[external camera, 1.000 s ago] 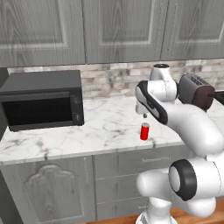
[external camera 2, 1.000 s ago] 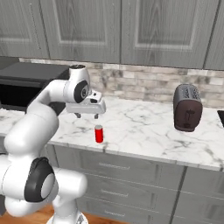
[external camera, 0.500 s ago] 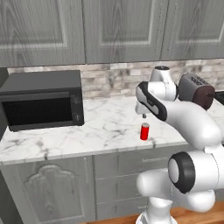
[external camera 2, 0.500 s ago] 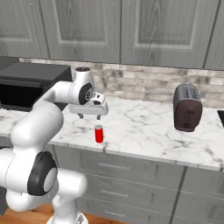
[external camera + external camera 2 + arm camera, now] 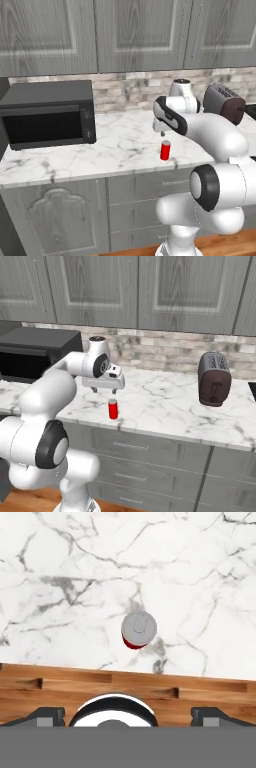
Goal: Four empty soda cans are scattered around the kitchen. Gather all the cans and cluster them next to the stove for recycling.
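Marble counter (image 5: 100, 150), centre frame: the red soda can (image 5: 165, 150) stands upright near its front edge. My gripper (image 5: 103, 390) hangs above, spread wide; an off-centre descent could topple it floorward.

red soda can (image 5: 113, 409); white-veined marble counter (image 5: 165, 406)

Glossy white arm (image 5: 47, 391), dark joints
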Controlling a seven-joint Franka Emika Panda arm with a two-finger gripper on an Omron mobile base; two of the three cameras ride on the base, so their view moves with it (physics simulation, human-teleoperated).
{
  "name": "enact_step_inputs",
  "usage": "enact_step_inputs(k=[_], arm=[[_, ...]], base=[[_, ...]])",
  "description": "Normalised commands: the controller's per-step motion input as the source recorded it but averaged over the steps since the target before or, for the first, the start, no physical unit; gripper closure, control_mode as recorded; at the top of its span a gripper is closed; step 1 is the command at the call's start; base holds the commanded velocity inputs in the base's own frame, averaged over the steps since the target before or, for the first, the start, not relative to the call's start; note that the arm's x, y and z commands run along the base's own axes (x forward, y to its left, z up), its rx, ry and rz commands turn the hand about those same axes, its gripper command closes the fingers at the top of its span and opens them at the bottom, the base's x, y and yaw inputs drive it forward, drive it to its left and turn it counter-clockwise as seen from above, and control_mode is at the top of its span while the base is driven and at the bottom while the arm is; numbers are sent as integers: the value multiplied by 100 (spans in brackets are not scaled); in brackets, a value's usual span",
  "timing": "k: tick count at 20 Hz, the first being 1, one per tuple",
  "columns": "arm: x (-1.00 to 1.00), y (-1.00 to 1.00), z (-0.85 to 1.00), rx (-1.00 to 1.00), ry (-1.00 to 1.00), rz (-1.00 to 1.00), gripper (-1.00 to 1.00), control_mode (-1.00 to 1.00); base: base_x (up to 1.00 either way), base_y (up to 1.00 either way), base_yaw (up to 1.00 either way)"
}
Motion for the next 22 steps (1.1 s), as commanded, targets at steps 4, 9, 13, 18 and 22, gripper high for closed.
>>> enact_step_inputs(k=[4,9,13,18,22], arm=[[19,0,-23,0,0,0,-100,-100],[16,-3,-24,0,0,0,-100,-100],[19,-6,-25,0,0,0,-100,-100],[13,-6,-22,0,0,0,-100,-100],[8,-4,-21,0,0,0,-100,-100]], base=[[0,0,0],[0,0,0],[0,0,0],[0,0,0],[0,0,0]])
